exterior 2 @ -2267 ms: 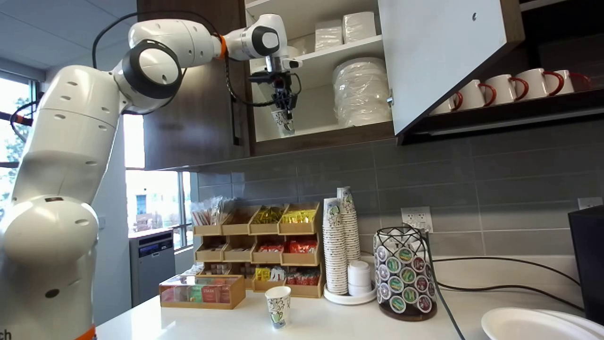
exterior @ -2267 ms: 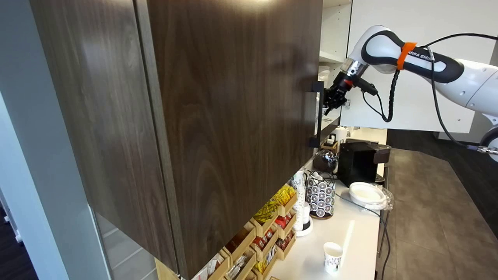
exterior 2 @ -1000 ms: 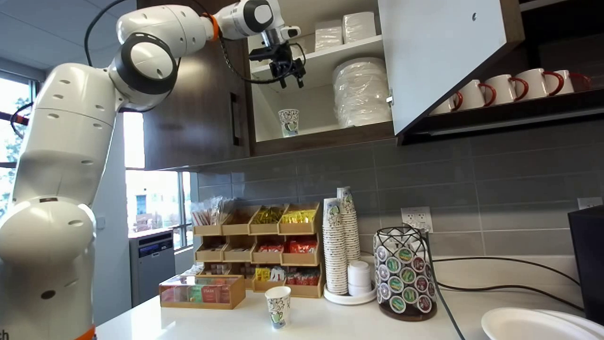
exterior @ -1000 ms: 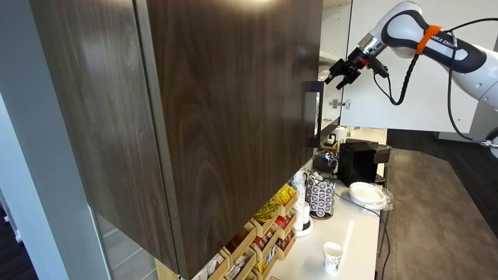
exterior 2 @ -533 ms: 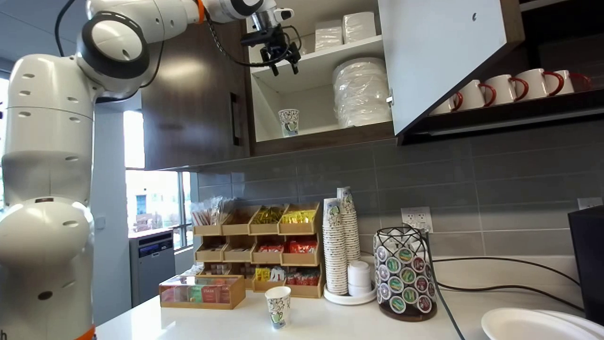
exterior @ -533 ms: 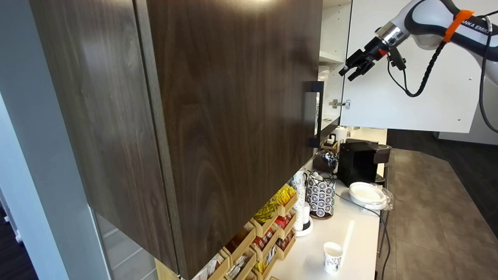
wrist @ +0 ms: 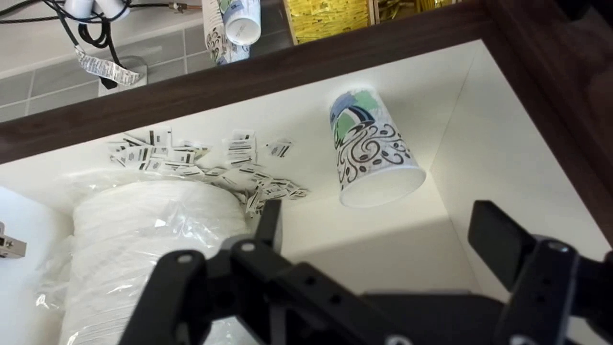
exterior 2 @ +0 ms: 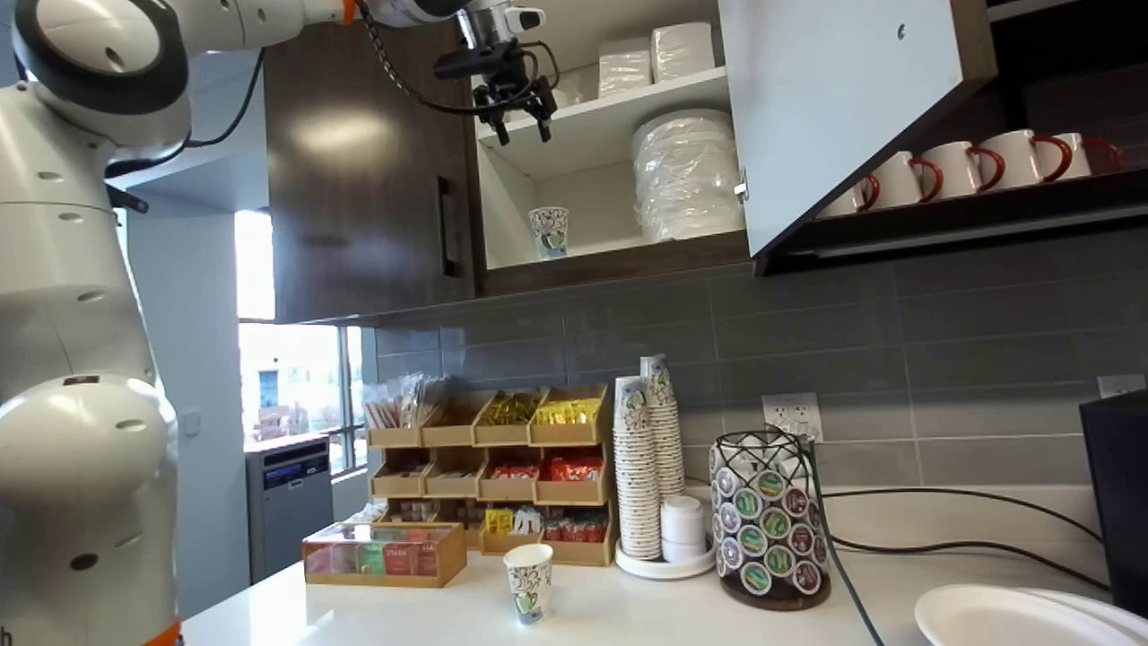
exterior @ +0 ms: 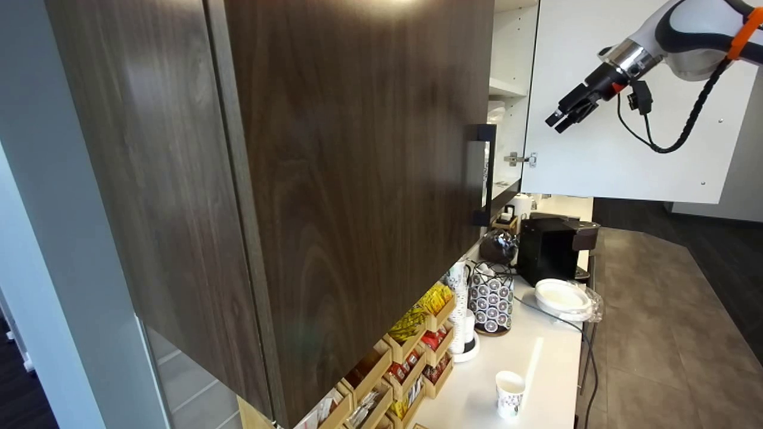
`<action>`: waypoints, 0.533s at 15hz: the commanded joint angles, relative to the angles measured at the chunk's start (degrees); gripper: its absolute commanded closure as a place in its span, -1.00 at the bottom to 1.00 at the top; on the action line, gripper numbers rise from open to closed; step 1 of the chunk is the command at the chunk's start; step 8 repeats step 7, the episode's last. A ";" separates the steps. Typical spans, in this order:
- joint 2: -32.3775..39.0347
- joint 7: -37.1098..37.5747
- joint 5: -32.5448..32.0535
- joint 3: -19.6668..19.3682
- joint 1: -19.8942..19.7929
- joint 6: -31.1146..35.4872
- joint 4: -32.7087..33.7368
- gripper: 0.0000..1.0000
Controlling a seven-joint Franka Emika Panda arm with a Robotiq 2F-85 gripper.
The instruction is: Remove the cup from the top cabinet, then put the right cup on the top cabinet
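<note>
The top cabinet (exterior 2: 619, 267) has a dark wood-grain front and white shelves, with its door swung open. On its lower shelf, near the left side wall, a patterned paper cup (exterior 2: 550, 235) stands upright; the upside-down wrist view shows this cup (wrist: 371, 143) beyond the fingers. A like cup (exterior 2: 529, 581) stands upright on the counter below. Which of the two is the right cup, I cannot tell. In both exterior views my gripper (exterior: 554, 125) hangs above and in front of the shelf cup, apart from it. Its jaws stand wide with nothing between the fingers (wrist: 498, 239).
Plastic-wrapped plates (exterior 2: 686, 175) fill the shelf right of the cup, with small packets (wrist: 239, 146) lying near them. The open door (exterior 2: 843, 99) juts out on the right. A closed door with a bar handle (exterior 2: 446, 226) is on the left. Cup stacks (exterior 2: 635, 467) and a pod rack (exterior 2: 769, 529) stand below.
The shelf cup was tilted at my fingers; now it stands upright on the shelf, free of them. My gripper has risen and drawn back out of the cabinet.
</note>
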 commanded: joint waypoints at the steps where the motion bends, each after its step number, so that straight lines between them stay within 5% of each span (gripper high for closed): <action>1: -7.06 -3.62 1.41 -0.55 -0.03 3.85 -11.12 -1.00; 2: -7.88 -4.71 1.05 -0.73 -0.08 4.43 -12.64 -1.00; 3: -3.60 -1.82 -0.42 -1.40 1.40 1.93 -5.67 -1.00; 8: -6.09 -3.08 -0.56 -1.77 1.61 3.20 -9.71 -1.00</action>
